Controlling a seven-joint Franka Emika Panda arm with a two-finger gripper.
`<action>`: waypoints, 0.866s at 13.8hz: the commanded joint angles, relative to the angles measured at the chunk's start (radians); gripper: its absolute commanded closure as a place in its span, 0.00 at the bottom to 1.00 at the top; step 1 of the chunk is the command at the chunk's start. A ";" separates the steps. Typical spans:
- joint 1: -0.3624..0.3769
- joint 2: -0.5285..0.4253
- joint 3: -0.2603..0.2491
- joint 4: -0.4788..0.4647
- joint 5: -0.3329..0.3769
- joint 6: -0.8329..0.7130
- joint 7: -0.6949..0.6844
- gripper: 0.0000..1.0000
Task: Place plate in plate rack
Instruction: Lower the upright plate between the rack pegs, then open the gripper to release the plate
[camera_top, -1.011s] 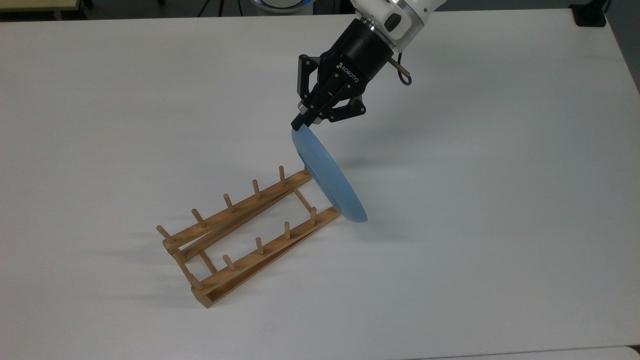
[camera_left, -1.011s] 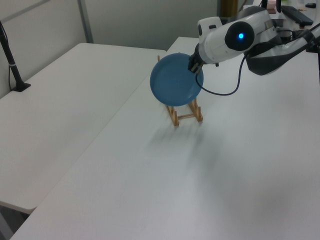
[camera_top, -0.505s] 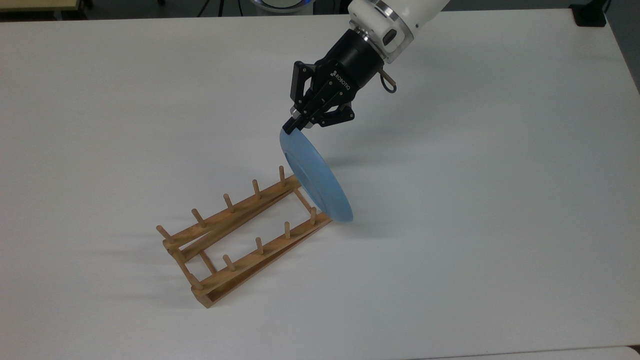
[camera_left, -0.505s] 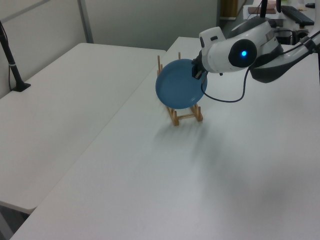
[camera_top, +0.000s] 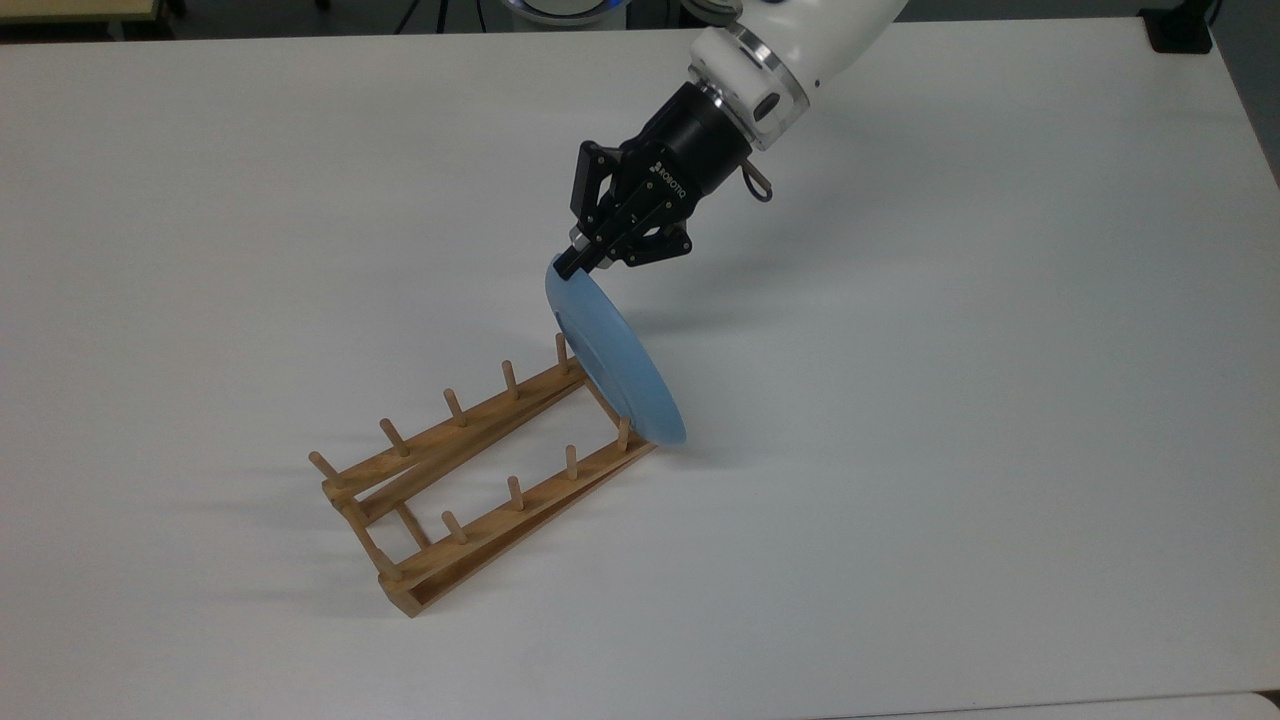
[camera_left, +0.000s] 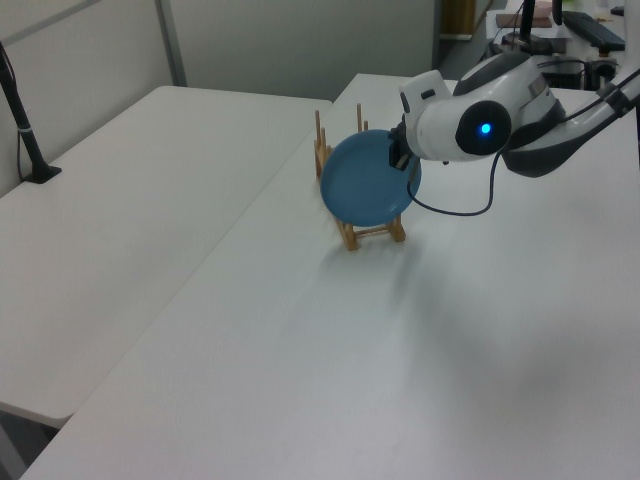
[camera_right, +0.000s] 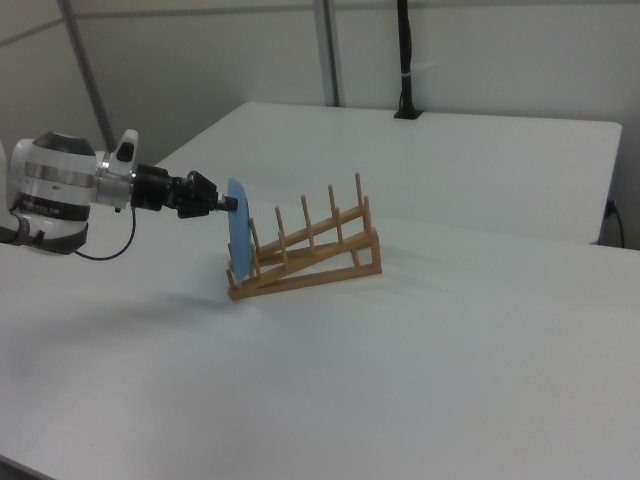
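The light-blue plate (camera_top: 617, 360) stands on edge, held by its upper rim in my gripper (camera_top: 572, 262), which is shut on it. In the top view its lower edge hangs at the right end of the wooden plate rack (camera_top: 470, 480), just beside the last pair of pegs. The left view shows the plate (camera_left: 367, 182) face-on, covering the near end of the plate rack (camera_left: 372, 233), with the gripper (camera_left: 397, 160) at the plate's right rim. In the right view the plate (camera_right: 239, 246) is edge-on at the low left end of the plate rack (camera_right: 310, 255), and the gripper (camera_right: 228, 203) grips its top.
The rack lies on a white table (camera_top: 950, 400) with wide bare surface all around. A second white table (camera_left: 120, 220) adjoins at the left view's left, with a black post (camera_left: 22, 125) on it. A cable (camera_top: 758, 185) loops off the gripper's wrist.
The arm has carried the plate toward the top view's left and lower, from just past the rack's right end to the last pegs. The grip has not changed.
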 joint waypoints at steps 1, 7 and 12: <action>0.002 0.013 0.000 -0.008 -0.027 -0.025 0.015 0.92; -0.014 -0.010 0.000 0.089 0.095 -0.017 0.097 0.00; -0.030 -0.106 0.000 0.187 0.491 -0.028 0.000 0.00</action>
